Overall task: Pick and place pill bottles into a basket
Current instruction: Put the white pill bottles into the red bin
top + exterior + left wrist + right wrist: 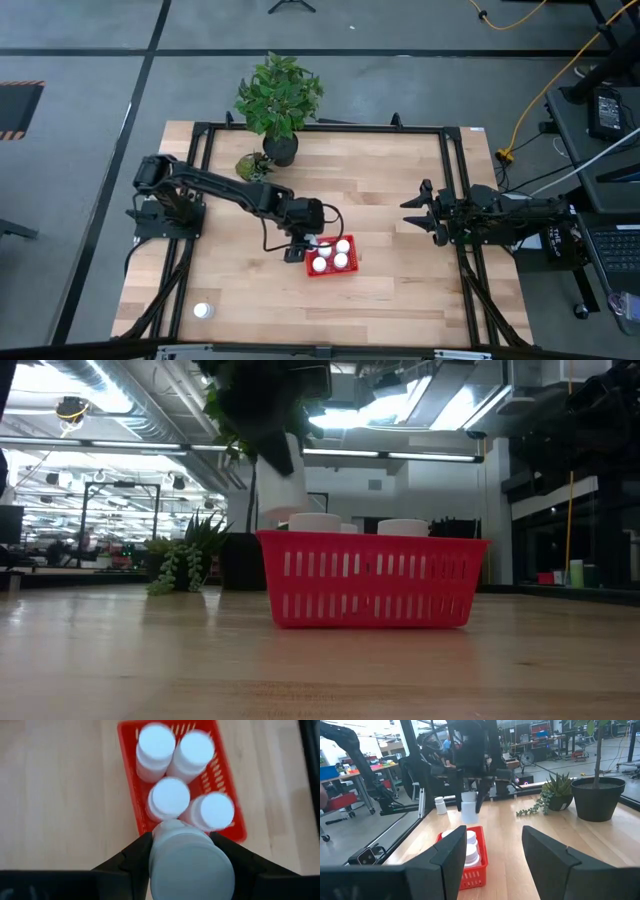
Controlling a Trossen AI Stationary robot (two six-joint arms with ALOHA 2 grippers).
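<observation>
Left pincer (182,865) is clamped on a white pill bottle (187,862), held upright just above the far-left corner of the red basket (331,268), not touching it. Four bottles (170,797) stand inside the basket, which sits mid-counter (400,290); one more bottle (203,311) stands alone well apart from the basket, near the counter's front left corner. Right pincer (418,212) waits wide open and empty, well to the right of the basket.

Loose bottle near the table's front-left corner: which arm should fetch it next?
Left. The loose bottle lies on the left arm's side. The left claw holds a bottle over the basket. The right claw waits, open, far right.
</observation>
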